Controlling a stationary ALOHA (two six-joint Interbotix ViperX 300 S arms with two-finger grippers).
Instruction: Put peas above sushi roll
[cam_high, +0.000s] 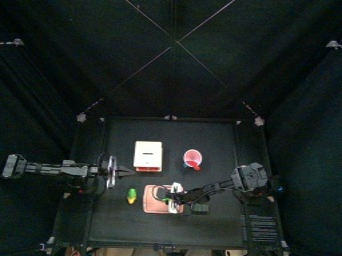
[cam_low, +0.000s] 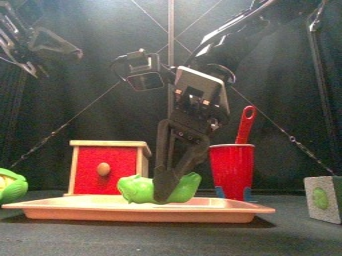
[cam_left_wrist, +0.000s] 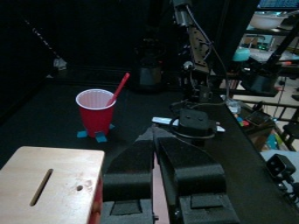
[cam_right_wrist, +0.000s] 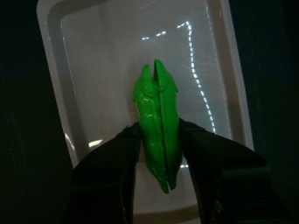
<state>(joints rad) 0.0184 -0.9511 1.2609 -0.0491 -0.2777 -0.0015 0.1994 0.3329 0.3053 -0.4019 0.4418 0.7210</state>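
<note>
The right gripper (cam_right_wrist: 162, 166) has its black jaws clamped on the bright green elongated peas (cam_right_wrist: 156, 118), holding them just over the pink square tray (cam_right_wrist: 82, 79) at the table's near edge. The left gripper (cam_left_wrist: 158, 171) rests at the left, jaws together, beside the wooden box with a red front (cam_low: 107, 165). I judge the pick done and the placing left; the sushi roll is visible.

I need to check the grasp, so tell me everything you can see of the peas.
The peas are one long, glossy, bright green pod, plastic by its look, tapering to a point at each end with a ridge along its length. It lies between the right gripper's black fingers, over the pale pink tray. Whether it rests on the tray or hangs above it cannot be told.
</note>
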